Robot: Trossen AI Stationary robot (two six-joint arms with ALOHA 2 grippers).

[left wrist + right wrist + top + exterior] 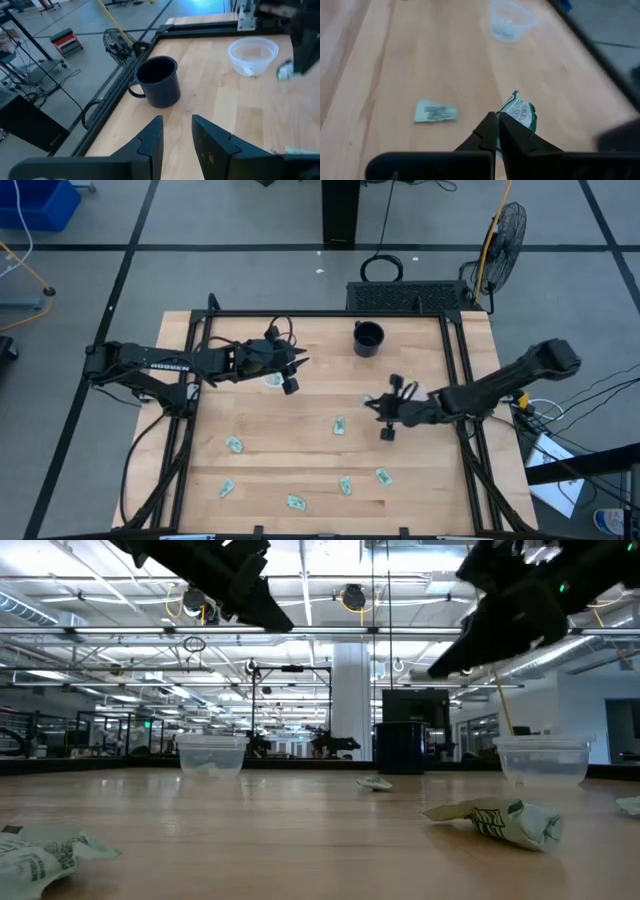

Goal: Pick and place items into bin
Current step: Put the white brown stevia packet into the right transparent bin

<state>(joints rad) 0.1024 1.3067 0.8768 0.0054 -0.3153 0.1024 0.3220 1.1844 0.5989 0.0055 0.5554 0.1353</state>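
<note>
Several small pale green crinkled wrapped items lie on the wooden table, among them one (340, 425) at the middle and others (295, 502) near the near edge. My right gripper (386, 428) (498, 120) hovers over the table's right half, shut on one item (520, 111). My left gripper (291, 383) (177, 132) hangs open above the table's left-middle, pointing toward a dark mug (157, 80) and touching nothing. Another item (436, 111) lies flat on the table beyond my right gripper. My right gripper pinches a green-and-white wrapped item between its two fingertips by one crinkled edge (509, 114). The item sticks out past the fingertips. In the left wrist view it shows at the finger's tip (285, 71), lifted clear of the table.
A dark mug (368, 338) stands near the far edge. Two clear plastic cups (212, 755) (545, 760) stand on the table; one (252, 54) is close to my right gripper, the other (512, 20) farther off. Black rails (455, 360) frame the table.
</note>
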